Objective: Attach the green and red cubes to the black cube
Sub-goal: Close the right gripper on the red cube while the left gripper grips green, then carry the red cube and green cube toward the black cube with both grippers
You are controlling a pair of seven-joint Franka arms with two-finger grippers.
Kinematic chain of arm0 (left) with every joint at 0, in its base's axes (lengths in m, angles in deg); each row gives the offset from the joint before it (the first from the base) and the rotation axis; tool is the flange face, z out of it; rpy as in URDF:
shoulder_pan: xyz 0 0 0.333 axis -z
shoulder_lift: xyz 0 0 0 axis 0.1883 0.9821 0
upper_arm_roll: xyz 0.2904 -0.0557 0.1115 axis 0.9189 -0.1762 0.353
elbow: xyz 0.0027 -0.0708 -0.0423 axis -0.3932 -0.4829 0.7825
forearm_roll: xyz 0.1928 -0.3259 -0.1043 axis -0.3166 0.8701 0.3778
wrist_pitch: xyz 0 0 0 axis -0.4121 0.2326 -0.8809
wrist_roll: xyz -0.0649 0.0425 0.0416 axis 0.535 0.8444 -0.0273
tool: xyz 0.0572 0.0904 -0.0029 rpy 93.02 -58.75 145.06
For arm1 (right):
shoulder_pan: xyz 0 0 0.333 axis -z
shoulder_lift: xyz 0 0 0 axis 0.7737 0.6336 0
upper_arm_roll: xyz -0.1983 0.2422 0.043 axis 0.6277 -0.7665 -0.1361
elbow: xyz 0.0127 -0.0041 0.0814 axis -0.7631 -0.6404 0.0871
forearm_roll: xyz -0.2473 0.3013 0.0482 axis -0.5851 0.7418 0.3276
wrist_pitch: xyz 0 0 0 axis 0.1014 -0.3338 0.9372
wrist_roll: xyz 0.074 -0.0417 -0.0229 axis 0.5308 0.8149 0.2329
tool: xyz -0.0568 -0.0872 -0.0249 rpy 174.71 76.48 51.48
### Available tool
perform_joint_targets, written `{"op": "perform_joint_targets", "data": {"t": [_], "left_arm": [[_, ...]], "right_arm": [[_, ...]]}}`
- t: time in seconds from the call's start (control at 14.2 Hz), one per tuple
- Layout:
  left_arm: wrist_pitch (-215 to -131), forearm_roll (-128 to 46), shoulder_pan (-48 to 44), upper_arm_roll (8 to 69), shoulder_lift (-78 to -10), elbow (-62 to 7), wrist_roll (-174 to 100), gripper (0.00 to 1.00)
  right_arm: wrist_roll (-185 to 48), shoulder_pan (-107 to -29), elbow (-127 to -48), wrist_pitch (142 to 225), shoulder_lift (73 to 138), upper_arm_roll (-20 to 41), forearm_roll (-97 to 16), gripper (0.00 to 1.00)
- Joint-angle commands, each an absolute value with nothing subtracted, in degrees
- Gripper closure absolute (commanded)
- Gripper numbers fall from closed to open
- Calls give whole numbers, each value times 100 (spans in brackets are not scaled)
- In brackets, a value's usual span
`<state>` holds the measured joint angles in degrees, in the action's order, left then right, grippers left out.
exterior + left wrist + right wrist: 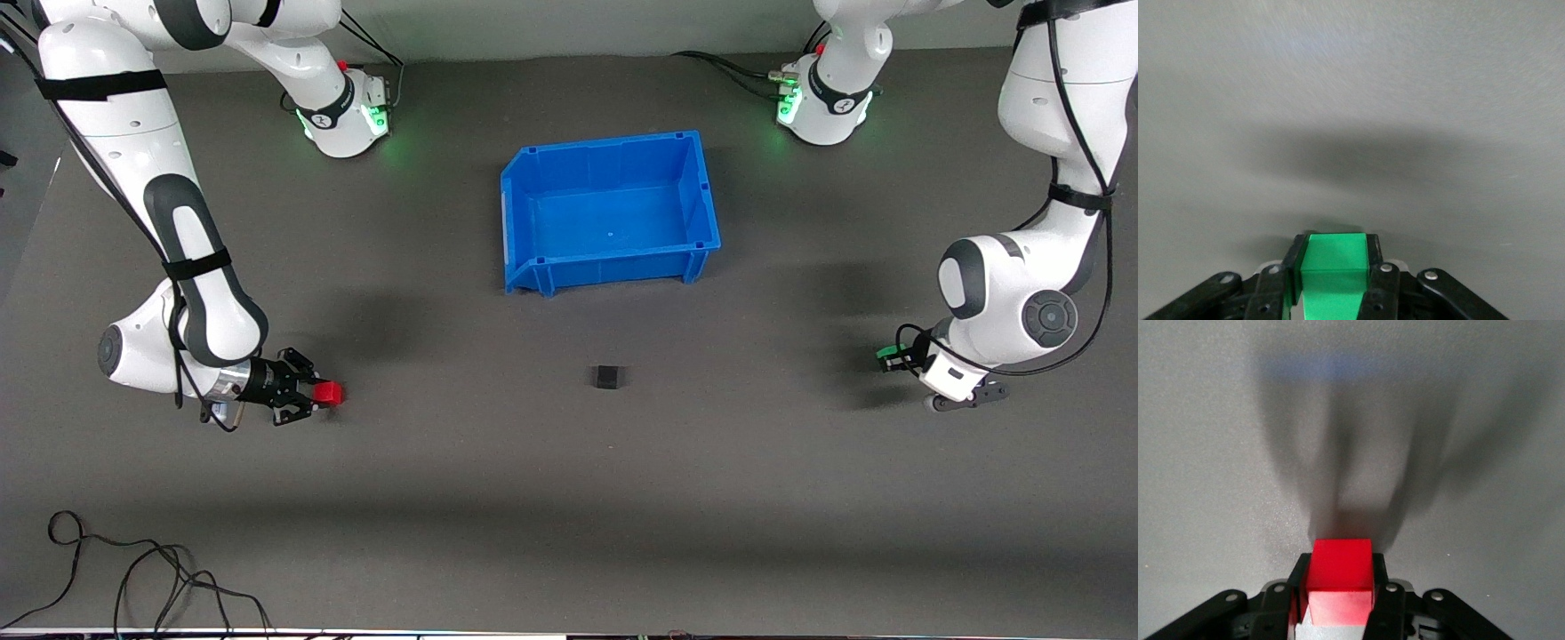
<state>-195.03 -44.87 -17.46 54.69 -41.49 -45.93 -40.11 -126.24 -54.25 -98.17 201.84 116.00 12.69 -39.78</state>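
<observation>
So both coloured cubes are already gripped: the red cube [328, 393] is pinched between the fingers of the right gripper [313, 395] toward the right arm's end of the table, and in the right wrist view the red cube [1339, 566] is seen clamped squarely in the right gripper [1338, 587]. The green cube [885, 355] is held the same way by the left gripper [892, 358] at the left arm's end, and that clamped hold is confirmed up close, green cube [1333, 255] in left gripper [1333, 270]. The black cube [608, 377] is sat alone on the table [569, 498], roughly at 6 o'clock from the blue bin [610, 211] and nearer the front camera, well apart from both grippers. What could go wrong: the black cube is loose, so if it gets pushed from one side only it could probably be shoved along or spun instead of mated. A face that isn't lined up square might glance off, too. If both arms are brought in together, the fingers could be knocked against each other around such a small target. Count: one red cube, one green cube, one black cube, one bin, two grippers.
</observation>
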Motion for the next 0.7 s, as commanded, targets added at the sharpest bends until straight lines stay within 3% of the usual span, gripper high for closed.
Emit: {"op": "perform_joint_targets", "data": {"t": [0.0, 0.28, 0.63], "left_arm": [[-19208, -4058, -1482, 5377, -4305, -4580, -5050, 100], [-19313, -3847, -982, 5271, -4226, -4492, -6849, 100], [-19296, -3846, 117, 5271, -3744, -3702, -9566, 100]], "right_arm": [[-12412, -5438, -9738, 20187, 11619, 1278, -3785, 67], [-12701, -5517, -9606, 19951, 11400, 1261, -3785, 68], [-13693, -6157, -9290, 19756, 11417, 1260, -3742, 70]]}}
